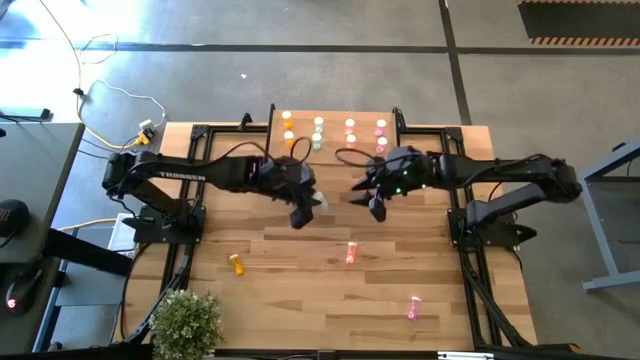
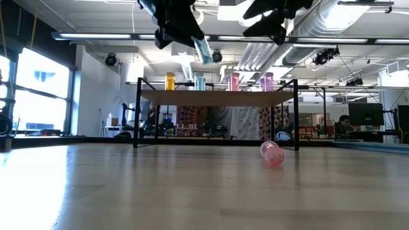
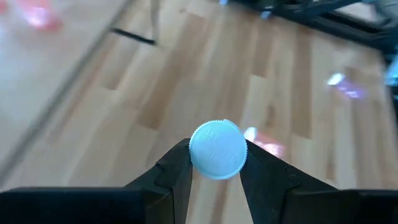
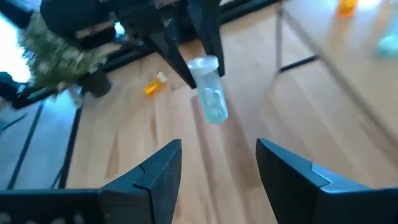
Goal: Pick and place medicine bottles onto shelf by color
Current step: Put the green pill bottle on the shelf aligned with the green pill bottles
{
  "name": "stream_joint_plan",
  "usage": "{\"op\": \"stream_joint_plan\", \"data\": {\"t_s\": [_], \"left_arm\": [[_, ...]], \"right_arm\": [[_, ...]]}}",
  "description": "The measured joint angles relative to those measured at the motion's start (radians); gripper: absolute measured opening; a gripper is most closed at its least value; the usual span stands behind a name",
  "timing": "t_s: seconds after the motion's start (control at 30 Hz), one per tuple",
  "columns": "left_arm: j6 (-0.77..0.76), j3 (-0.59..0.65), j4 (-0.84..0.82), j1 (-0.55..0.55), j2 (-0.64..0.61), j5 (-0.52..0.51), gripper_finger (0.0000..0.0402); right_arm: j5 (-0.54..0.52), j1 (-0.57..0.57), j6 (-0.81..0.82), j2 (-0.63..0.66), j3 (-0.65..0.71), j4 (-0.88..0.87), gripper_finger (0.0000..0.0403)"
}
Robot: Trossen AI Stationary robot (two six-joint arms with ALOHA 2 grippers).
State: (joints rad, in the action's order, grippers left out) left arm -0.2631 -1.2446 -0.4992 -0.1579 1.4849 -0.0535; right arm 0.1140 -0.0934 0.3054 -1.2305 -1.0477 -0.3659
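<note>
The left gripper [image 1: 303, 210] hangs in the air just in front of the shelf [image 1: 335, 112], its fingers [image 3: 177, 171] clamped on a pale green bottle [image 4: 208, 93] by the neck just under the pale cap [image 3: 217, 150]. The bottle body tilts away below the fingers, clear of the counter [image 1: 300, 280].

The right gripper [image 1: 374, 197] is up in the air too, just beside the left one and also in front of the shelf. Its fingers [image 4: 155, 168] stand apart with nothing between them, and it faces the held bottle across a small gap.

On the shelf the bottles stand upright in rows by color: orange bottles [image 1: 287, 127] at one end, then pale green bottles [image 1: 318, 132], then salmon-red bottles [image 1: 350, 132], then magenta bottles [image 1: 380, 132] at the other end. From counter level four of them show along the shelf's front edge in that same order.

Three bottles lie on the counter, well out in front of the shelf: an orange bottle [image 1: 236, 264] on its side near a small potted plant [image 1: 186, 322] at the counter's corner, a salmon-red bottle [image 1: 351, 253] about midway, and a magenta bottle [image 1: 413, 308] farthest from the shelf.
</note>
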Motion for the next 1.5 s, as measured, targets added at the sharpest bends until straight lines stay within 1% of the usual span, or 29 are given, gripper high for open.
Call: {"op": "stream_joint_plan", "data": {"t_s": [0.23,0.3,0.53,0.63,1.03,1.27,1.37,1.5], "left_arm": [[-0.018,-0.115,-0.166,-0.08,0.0,-0.136,0.0111],[-0.021,-0.14,-0.192,-0.11,0.0,-0.152,0.0111],[-0.022,-0.211,-0.241,-0.195,0.0,-0.153,0.0111],[0.004,-0.234,-0.275,-0.206,0.0,-0.153,0.0111],[0.066,-0.325,-0.299,-0.24,0.005,-0.155,0.0111],[0.084,-0.352,-0.315,-0.272,0.007,-0.119,0.0111],[0.084,-0.387,-0.317,-0.277,0.031,-0.091,0.0111],[0.092,-0.449,-0.363,-0.275,0.089,-0.083,0.0111]], "right_arm": [[-0.008,-0.058,-0.015,0.02,0.0,-0.006,0.0197],[-0.008,-0.066,-0.018,0.02,0.0,-0.017,0.0197],[-0.007,-0.098,-0.016,0.02,0.0,-0.042,0.0197],[-0.007,-0.099,-0.017,0.02,0.0,-0.042,0.0197],[-0.007,-0.099,-0.017,0.02,0.0,-0.042,0.0197],[-0.007,-0.099,-0.009,0.019,0.0,-0.041,0.0197],[-0.007,-0.099,0.003,0.019,0.0,-0.041,0.0197],[-0.007,-0.099,0.004,0.019,0.0,-0.041,0.0197]]}}
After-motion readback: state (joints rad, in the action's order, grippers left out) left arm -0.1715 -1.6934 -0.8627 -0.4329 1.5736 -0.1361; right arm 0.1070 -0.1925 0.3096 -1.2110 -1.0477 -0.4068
